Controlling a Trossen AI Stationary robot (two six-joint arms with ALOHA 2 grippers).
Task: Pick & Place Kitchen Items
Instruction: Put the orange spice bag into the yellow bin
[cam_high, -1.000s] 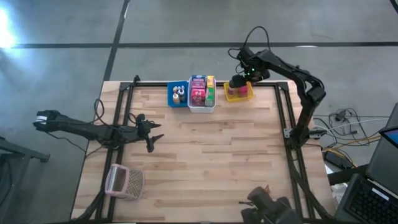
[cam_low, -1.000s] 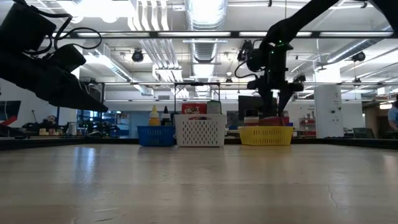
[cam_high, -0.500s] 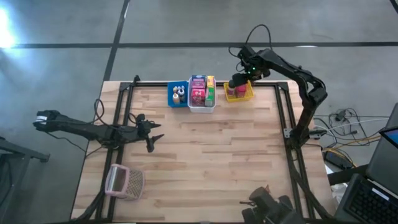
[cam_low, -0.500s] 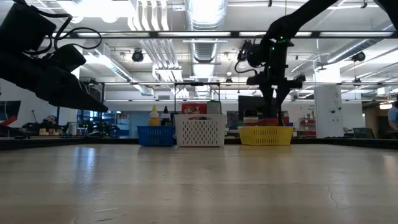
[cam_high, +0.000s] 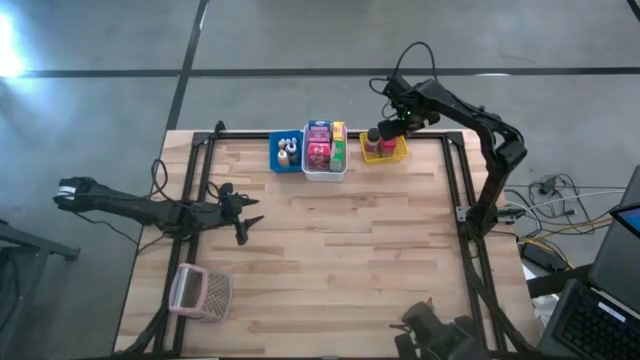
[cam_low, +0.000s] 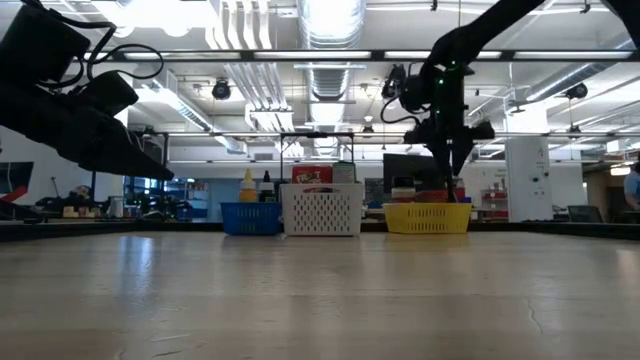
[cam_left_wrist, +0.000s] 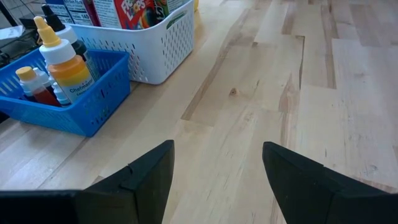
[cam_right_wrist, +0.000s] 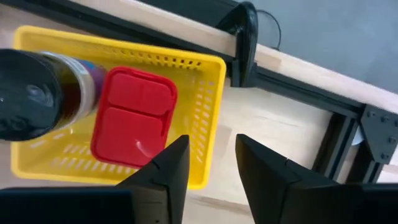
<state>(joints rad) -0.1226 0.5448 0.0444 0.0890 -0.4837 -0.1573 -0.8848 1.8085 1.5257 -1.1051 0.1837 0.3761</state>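
R gripper (cam_right_wrist: 208, 165) above yellow bin (cam_right_wrist: 208, 93), fingers narrowly apart, holding nothing. Bin holds red box (cam_right_wrist: 134, 118), dark-lidded jar (cam_right_wrist: 37, 93). L gripper (cam_left_wrist: 214, 180) open, empty, over left side of table.

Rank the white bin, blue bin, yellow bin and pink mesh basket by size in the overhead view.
1. white bin
2. pinkish mesh basket
3. yellow bin, partly hidden by the right gripper; looks about equal to the blue bin

Right end effector (cam_high: 383, 131) is hovering at the far right, fingers slightly parted, holding nothing. Left end effector (cam_high: 245, 216) is waiting open, low at left.
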